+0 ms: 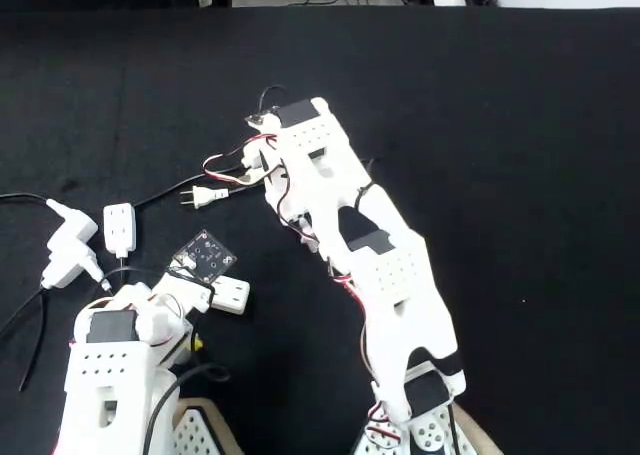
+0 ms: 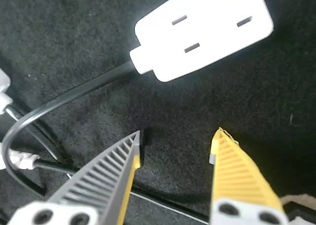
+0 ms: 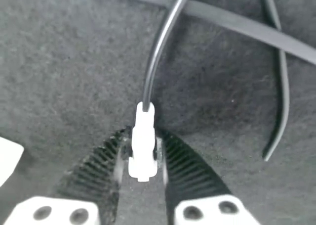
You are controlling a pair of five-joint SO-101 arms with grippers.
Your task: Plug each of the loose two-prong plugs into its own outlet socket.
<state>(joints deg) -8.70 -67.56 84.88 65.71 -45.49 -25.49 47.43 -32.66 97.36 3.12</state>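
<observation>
Down at the bottom middle of the right wrist view, the right tool (image 3: 143,136) has its jaws pinched shut on a white plug (image 3: 143,153), and the plug's black cable (image 3: 160,47) runs off toward the top of the frame. In the high view, a two-prong plug (image 1: 205,196) lies on the surface (image 1: 500,125) left of centre, just beside that arm's tip. Its prongs point left and it's not in any socket. It's a different plug from the one in the jaws.

The left tool (image 2: 176,136) hangs partly open with nothing in it, just above the surface. A white outlet block (image 2: 202,32) sits near it at the top of the left wrist view, and all its slots are bare.

At the left edge of the high view there's a white cluster (image 1: 62,247) of cabled pieces next to another outlet block (image 1: 118,227). Whether anything there is actually plugged in can't be made out.

Looks like early days: one plug is grabbed, none is clearly seated, and all the lining up and pushing in is left to do.
</observation>
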